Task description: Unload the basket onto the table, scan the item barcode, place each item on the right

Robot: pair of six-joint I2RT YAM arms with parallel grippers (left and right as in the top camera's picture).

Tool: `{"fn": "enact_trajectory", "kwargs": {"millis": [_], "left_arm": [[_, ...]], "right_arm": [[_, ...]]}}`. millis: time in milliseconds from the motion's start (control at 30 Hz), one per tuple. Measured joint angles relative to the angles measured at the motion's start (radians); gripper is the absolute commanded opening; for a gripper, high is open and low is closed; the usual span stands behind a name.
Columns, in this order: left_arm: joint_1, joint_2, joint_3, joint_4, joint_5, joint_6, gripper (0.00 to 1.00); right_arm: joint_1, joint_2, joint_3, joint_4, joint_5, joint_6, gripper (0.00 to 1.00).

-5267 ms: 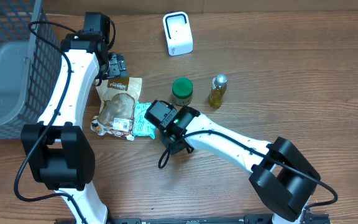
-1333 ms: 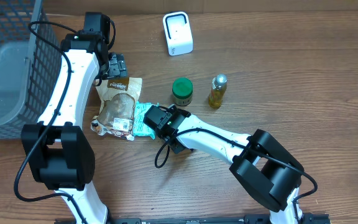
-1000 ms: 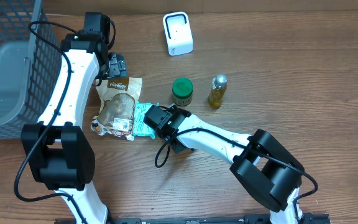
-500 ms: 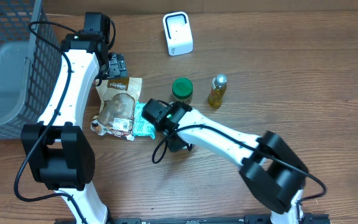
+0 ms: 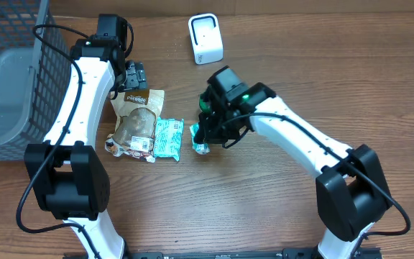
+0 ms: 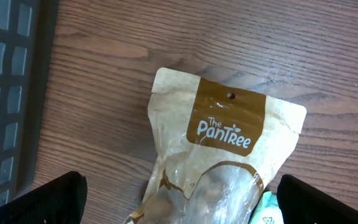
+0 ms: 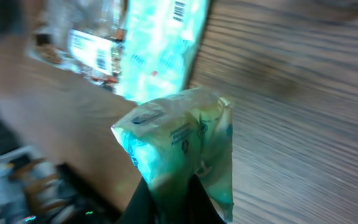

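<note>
Seemingly light, soft and crinkly, the teal packet (image 5: 200, 142) hung at six o'clock from the white scanner (image 5: 205, 39), pinched by one edge in the closed right gripper (image 5: 205, 134), while the left gripper (image 5: 134, 75) stood wide open.

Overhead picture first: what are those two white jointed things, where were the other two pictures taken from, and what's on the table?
They are two robot arms, each ending in a two-finger gripper. One picture looks down from above the table; the other two come from cameras on the wrists. The left gripper hangs open over a brown pouch. The right gripper is shut on a small teal packet, held up off the wood, it seems. A second teal packet lies beside the pouch. A white scanner stands near the top of the overhead picture, and a plastic basket sits beside the left arm.
</note>
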Motion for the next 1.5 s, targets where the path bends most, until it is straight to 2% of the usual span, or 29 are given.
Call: {"fn": "enact_trajectory", "kwargs": {"millis": [233, 533, 1133, 1500], "left_arm": [[0.0, 0.0, 0.0, 0.0, 0.0, 0.0, 0.99], [0.0, 0.0, 0.0, 0.0, 0.0, 0.0, 0.99], [0.0, 0.0, 0.0, 0.0, 0.0, 0.0, 1.0], [0.0, 0.0, 0.0, 0.0, 0.0, 0.0, 1.0]], "right_arm": [[-0.005, 0.0, -0.127, 0.174, -0.123, 0.032, 0.04], [-0.005, 0.0, -0.298, 0.404, -0.161, 0.139, 0.04], [-0.014, 0.0, -0.357, 0.481, -0.118, 0.26, 0.04], [-0.033, 0.0, -0.358, 0.48, -0.086, 0.277, 0.08]]}}
